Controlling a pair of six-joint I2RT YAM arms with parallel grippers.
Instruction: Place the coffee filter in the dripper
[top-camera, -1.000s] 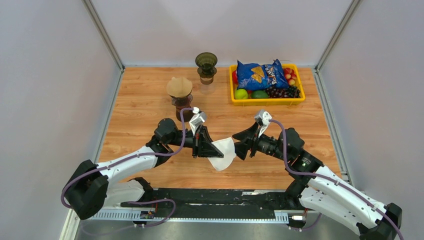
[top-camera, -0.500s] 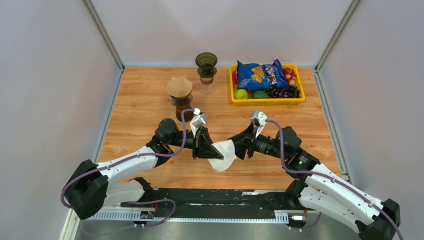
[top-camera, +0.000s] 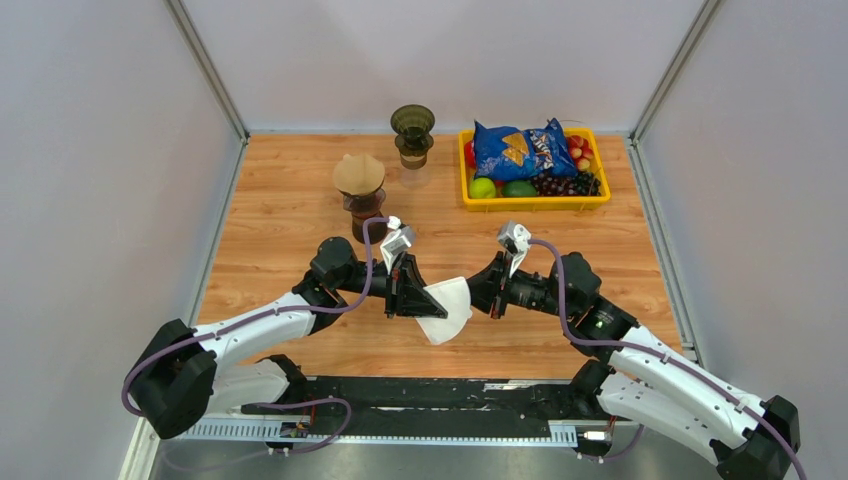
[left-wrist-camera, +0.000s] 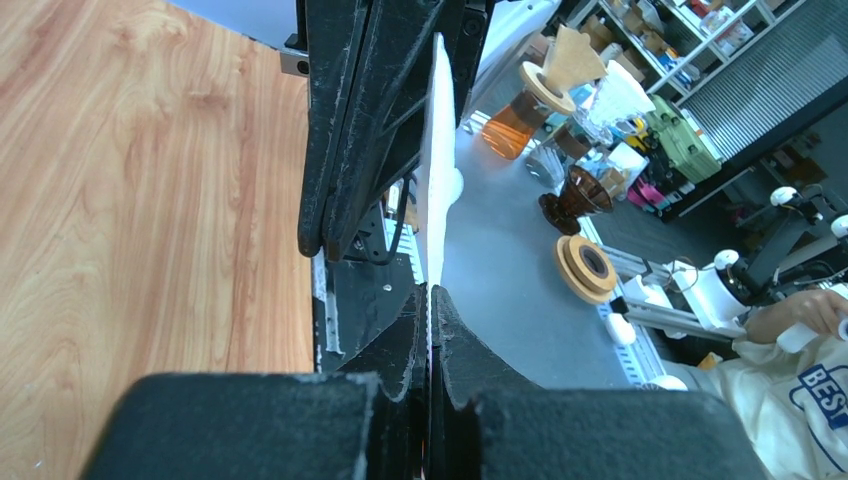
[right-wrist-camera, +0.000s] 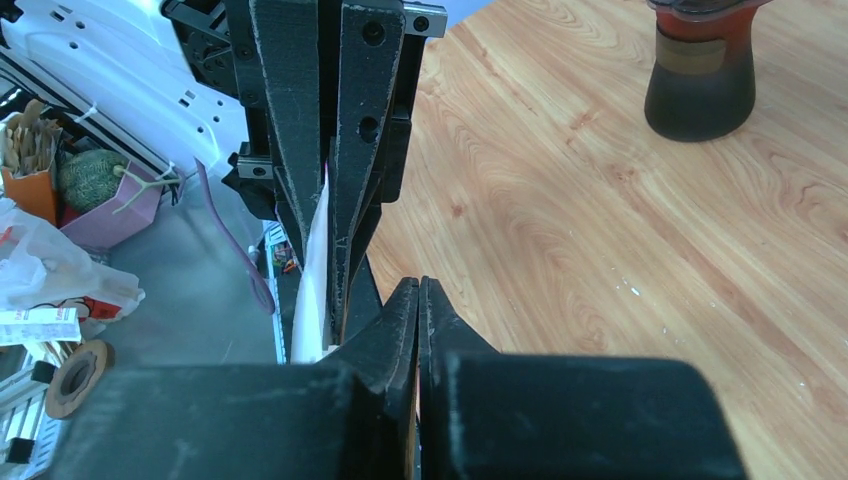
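Observation:
A white paper coffee filter (top-camera: 447, 308) hangs above the table's near middle, with my left gripper (top-camera: 424, 298) shut on its left edge. Seen edge-on in the left wrist view, the filter (left-wrist-camera: 436, 150) runs between those jaws (left-wrist-camera: 430, 295). My right gripper (top-camera: 479, 292) is shut at the filter's right edge. In the right wrist view the filter (right-wrist-camera: 312, 290) passes to the left of those shut fingers (right-wrist-camera: 418, 285), not between them. An empty dark dripper (top-camera: 412, 123) stands at the back centre. Left of it, another dripper holding a tan filter (top-camera: 359, 175) sits on a carafe.
A yellow basket (top-camera: 535, 204) at the back right holds a blue chip bag (top-camera: 522, 148) and fruit. The carafe's dark base (right-wrist-camera: 700, 80) shows in the right wrist view. Grey walls enclose the wooden table (top-camera: 280, 200) on three sides.
My right gripper has moved left up to the filter's edge and closed from open. The left gripper and the filter have stayed where they were.

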